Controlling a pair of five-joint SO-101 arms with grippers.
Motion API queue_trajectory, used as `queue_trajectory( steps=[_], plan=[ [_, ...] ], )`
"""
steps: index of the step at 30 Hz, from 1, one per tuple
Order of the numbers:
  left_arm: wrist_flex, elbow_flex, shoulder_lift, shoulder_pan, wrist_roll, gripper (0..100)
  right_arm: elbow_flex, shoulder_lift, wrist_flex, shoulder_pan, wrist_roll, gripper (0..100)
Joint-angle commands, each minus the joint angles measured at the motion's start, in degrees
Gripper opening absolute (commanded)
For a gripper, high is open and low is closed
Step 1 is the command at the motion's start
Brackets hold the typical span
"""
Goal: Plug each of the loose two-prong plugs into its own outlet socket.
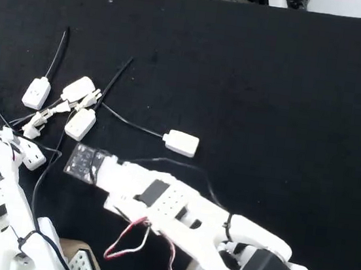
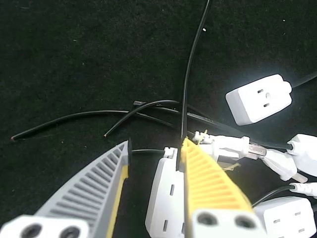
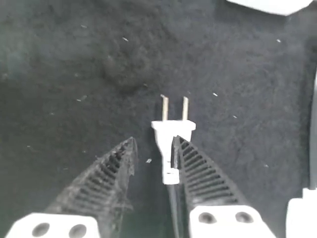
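Right tool (image 3: 152, 143), angled low over the black surface (image 3: 74, 59), has its fingers spread. A white two-prong plug (image 3: 172, 130) touches one finger's inner side, prongs pointing away. Left tool (image 2: 154, 145) is likewise spread, a white outlet socket (image 2: 166, 198) against its yellow finger (image 2: 208, 183).

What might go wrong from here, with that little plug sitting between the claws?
The plug lies off-centre between the open fingers of the right gripper, against one of them. Closing may twist it, so its prongs would miss a socket's slots. Near the left gripper, cords cross among the sockets, so pulling one cord may drag others along.
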Motion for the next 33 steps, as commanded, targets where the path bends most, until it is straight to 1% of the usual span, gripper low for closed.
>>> queue_trajectory(
  steps=[1, 6, 8, 10, 15, 19, 22, 28, 33],
  plan=[
    [-1.0, -1.3, -1.1, -0.7, 0.5, 17, -0.3, -2.4, -1.3, 2.5, 0.6, 12.0],
    [-1.0, -1.3, -1.1, -0.7, 0.5, 17, -0.3, -1.0, -1.3, 2.3, 0.6, 12.0],
    [-1.0, -1.3, -1.1, -0.7, 0.5, 17, -1.3, 0.8, -0.8, 0.6, 0.6, 12.0],
    [-1.0, -1.3, -1.1, -0.7, 0.5, 17, -4.2, 3.0, 2.0, -0.4, 0.6, 12.0],
    [-1.0, -1.3, -1.1, -0.8, 0.5, 17, -12.1, 10.8, 8.1, -0.1, 0.6, 12.0],
    [-1.0, -1.3, -1.1, -0.8, 0.5, 17, -16.2, 14.6, 11.1, -0.1, 0.6, 12.0],
    [-1.0, -1.3, -1.1, -0.8, 0.5, 17, -16.7, 14.9, 11.3, 0.0, 0.6, 12.0],
    [-1.0, -1.3, -1.1, -0.8, 0.5, 17, -17.0, 15.1, 11.2, 3.1, 0.6, 12.0],
    [-1.0, -1.3, -1.1, -0.8, 0.5, 17, -17.1, 15.1, 10.8, 3.6, 0.6, 12.0]
  ],
)
